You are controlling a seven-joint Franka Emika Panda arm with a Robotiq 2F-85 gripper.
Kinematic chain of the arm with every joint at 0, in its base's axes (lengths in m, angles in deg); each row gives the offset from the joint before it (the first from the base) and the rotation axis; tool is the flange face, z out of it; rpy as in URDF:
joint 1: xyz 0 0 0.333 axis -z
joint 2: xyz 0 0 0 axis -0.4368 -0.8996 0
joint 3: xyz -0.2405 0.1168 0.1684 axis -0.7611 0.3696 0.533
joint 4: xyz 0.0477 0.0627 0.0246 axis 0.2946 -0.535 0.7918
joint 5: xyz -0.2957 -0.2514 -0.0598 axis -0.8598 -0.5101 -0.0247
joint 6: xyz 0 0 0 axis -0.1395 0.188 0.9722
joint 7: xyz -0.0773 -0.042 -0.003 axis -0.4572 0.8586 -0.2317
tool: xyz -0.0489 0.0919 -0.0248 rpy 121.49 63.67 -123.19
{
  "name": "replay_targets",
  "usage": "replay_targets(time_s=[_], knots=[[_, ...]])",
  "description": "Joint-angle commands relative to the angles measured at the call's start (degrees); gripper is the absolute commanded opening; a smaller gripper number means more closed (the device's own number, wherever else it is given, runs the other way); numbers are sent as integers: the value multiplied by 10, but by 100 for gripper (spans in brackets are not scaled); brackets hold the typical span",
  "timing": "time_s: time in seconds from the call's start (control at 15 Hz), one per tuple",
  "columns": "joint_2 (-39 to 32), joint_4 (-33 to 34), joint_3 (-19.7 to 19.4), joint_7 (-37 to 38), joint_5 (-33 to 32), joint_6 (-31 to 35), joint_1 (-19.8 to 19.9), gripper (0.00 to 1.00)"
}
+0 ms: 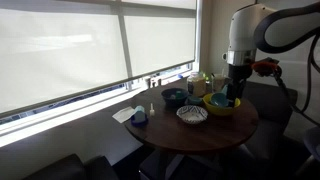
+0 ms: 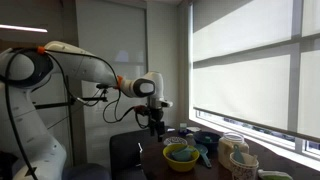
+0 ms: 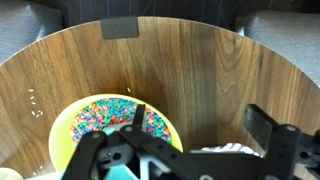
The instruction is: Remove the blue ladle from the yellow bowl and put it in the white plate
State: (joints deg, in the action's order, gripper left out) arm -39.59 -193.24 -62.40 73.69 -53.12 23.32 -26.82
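The yellow bowl stands on the round wooden table, and it also shows in the other exterior view. In the wrist view the bowl holds colourful beads. The light-blue ladle lies in the bowl, and a light-blue bit of it shows at the bottom edge of the wrist view. The white plate sits beside the bowl, and part of it peeks from under the gripper. My gripper hangs just above the bowl, open and empty.
A dark teal bowl stands behind the plate. A white paper sheet and a small dark-blue object lie at the table's left side. Jars stand near the window. Dark chairs surround the table.
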Motion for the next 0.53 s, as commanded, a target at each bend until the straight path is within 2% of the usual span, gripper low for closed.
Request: replay_targets(time_s=[0.0, 0.13, 0.27, 0.47], knots=[[-1, 1, -6, 2, -2, -1, -7, 100], [4, -1, -10, -1, 4, 15, -6, 100], [20, -5, -42, -45, 56, 38, -7, 100], [38, -4, -112, -163, 126, 48, 2, 100]])
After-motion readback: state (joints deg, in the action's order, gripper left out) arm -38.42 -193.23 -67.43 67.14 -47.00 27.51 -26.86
